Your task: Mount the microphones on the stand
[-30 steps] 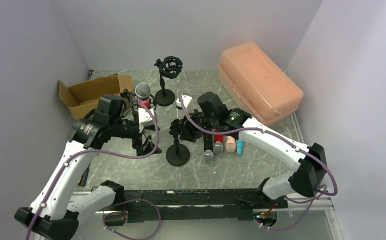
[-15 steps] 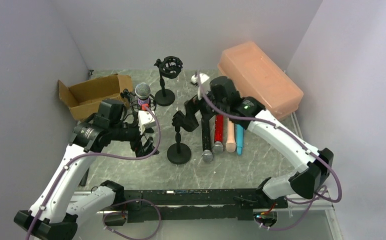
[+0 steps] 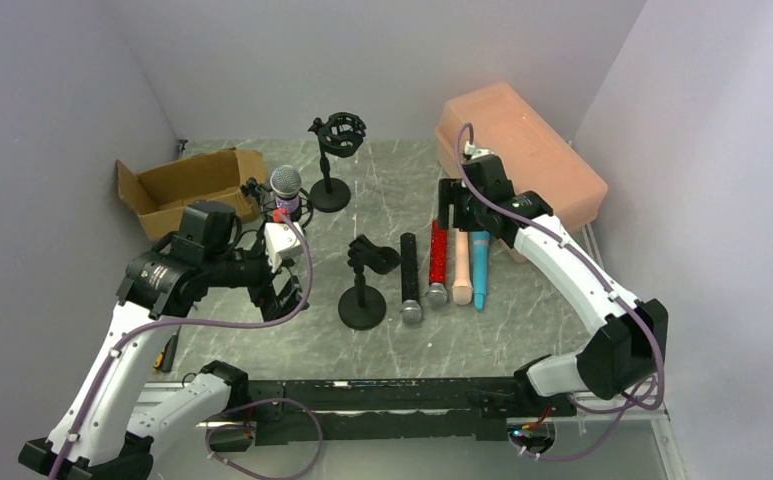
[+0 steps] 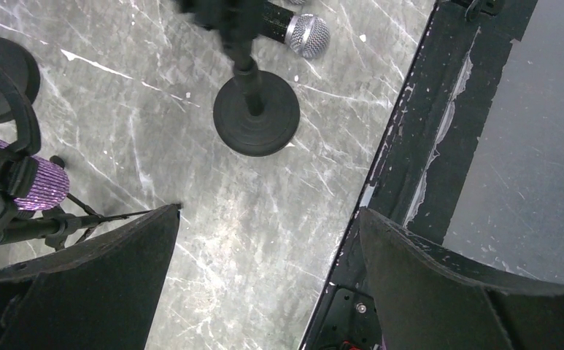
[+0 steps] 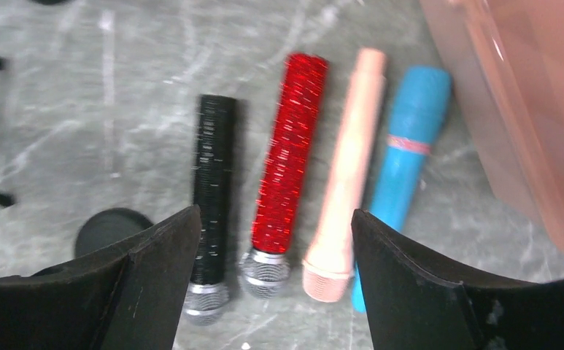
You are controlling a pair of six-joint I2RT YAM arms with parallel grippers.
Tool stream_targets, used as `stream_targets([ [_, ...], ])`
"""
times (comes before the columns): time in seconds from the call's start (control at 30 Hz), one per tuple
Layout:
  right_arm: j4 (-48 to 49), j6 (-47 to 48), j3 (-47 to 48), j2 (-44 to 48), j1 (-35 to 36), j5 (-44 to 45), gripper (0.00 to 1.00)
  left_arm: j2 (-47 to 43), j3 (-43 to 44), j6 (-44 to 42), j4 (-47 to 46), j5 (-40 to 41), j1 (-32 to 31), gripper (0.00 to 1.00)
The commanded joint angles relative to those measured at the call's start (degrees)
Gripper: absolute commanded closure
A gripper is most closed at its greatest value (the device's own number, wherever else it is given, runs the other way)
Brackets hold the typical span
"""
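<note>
Microphones (image 5: 286, 168) (black, red, peach, blue) lie in a row on the tabletop (image 3: 522, 330); the purple microphone (image 3: 285, 186) is already mounted. The right gripper (image 5: 270, 219) hangs open over the row, and the left gripper (image 4: 269, 211) is open too. Next, probably: grab one for the empty stand (image 3: 362, 312).

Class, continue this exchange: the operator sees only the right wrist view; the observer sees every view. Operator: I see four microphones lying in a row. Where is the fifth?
Observer: The purple microphone stands upright in a tripod stand beside the cardboard box.
Operator: Is the round-base stand beside the black microphone taken?
Observer: No, its clip is empty.
Operator: And the left tool?
Observer: The left tool is open and holds nothing.
</note>
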State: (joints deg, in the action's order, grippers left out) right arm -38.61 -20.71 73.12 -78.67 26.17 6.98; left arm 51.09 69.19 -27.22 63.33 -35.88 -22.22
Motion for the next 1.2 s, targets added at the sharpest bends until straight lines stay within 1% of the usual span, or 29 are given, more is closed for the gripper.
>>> stream_targets([
  [0.0,0.7,-3.2,-5.3,-2.3,-1.8,6.0,0.25,0.3,3.8,1.6,2.0,0.5,-0.2,0.01],
  [0.07,2.1,-3.7,-7.8,-4.4,-1.9,7.2,0.28,0.9,4.2,1.7,2.4,0.8,-0.2,0.01],
  [0.37,8.3,-7.1,-14.7,-10.0,-1.9,8.0,0.33,0.9,5.7,0.3,3.0,1.9,-0.2,0.01],
  [0.7,14.3,-9.5,-18.4,-13.5,-1.9,7.5,0.42,0.4,4.9,-0.2,2.2,1.7,-0.2,0.01],
  [0.9,16.1,-10.4,-19.7,-16.7,-1.5,6.8,0.47,0.7,6.1,-0.1,2.7,2.1,-0.2,0.01],
  [1.03,16.1,-10.7,-19.5,-17.6,-1.0,7.0,0.54,0.1,6.1,-0.6,2.4,2.1,-0.2,0.01],
  [1.17,14.7,-11.1,-18.3,-15.3,-0.7,6.9,0.69,0.0,6.6,-1.4,2.3,2.1,-0.2,0.01],
])
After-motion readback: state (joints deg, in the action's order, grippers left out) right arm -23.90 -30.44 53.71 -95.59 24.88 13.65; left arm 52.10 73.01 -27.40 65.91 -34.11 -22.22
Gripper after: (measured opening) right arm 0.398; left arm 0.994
